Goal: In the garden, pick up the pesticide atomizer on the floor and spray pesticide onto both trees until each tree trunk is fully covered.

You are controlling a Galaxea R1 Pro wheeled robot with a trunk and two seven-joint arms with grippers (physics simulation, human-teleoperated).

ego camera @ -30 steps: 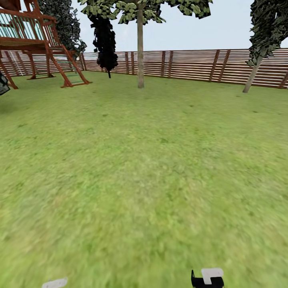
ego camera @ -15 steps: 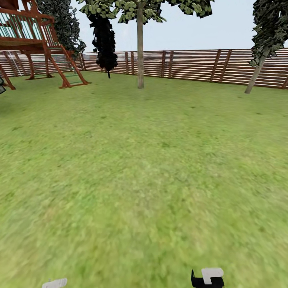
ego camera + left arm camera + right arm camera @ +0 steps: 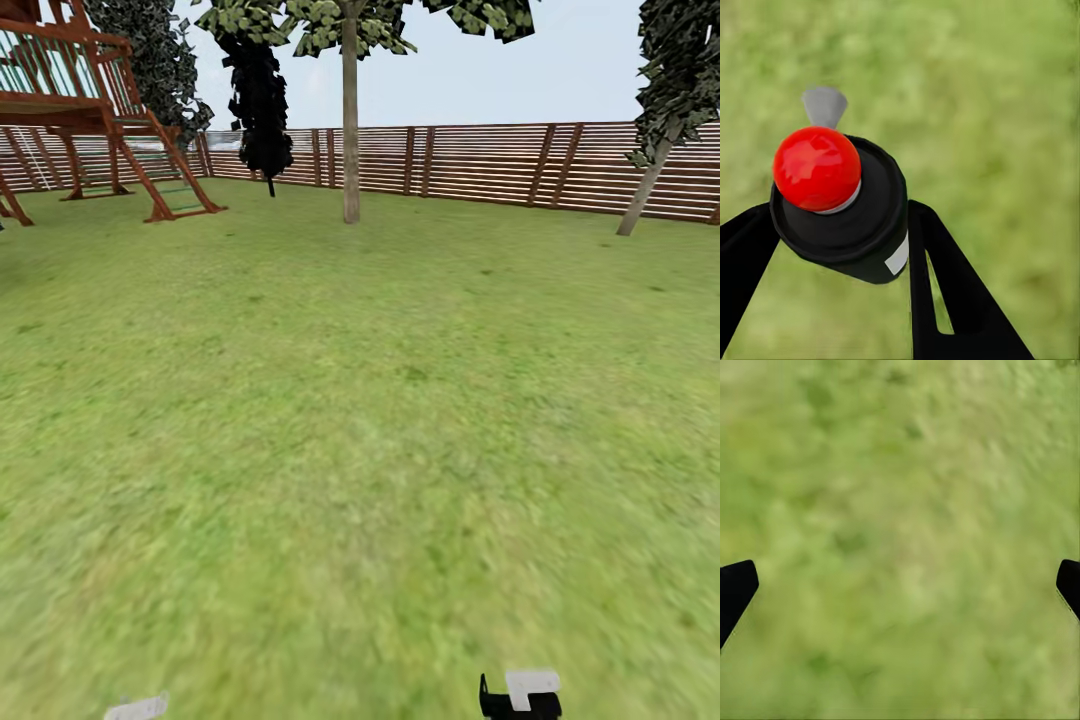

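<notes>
Now in transit over the lawn (image 3: pixel 360 450), nowhere near spraying range. Pesticide atomizer (image 3: pixel 851 217) clamped in the left jaws, black fingers (image 3: pixel 945 292) pressed against either side of its dark body, red top (image 3: pixel 816 166) pointing towards the wrist camera, long axis running roughly along the fingers, small grey nozzle (image 3: pixel 823 105) poking out past the top. Right jaws spread wide and carrying nothing, fingertips (image 3: pixel 735 589) at the far edges of the right wrist view with blurred grass between.

Ahead and well apart from both arms: a straight pale tree trunk (image 3: pixel 350 130), about centre in the head view, just short of the slatted fence (image 3: pixel 480 160). Hence a forward drive needed first, then the left arm raised to aim, being the loaded one and so the only candidate for the job.

Counted: one atomizer; one upright pale trunk; one leaning pale trunk (image 3: pixel 640 195) far off to the right, possibly the second target, hard to say; one near-black tree (image 3: pixel 262 100) left of the upright trunk; one wooden play frame (image 3: pixel 90 110) further left. No white speckles visible on either trunk, so probably neither yet sprayed.
</notes>
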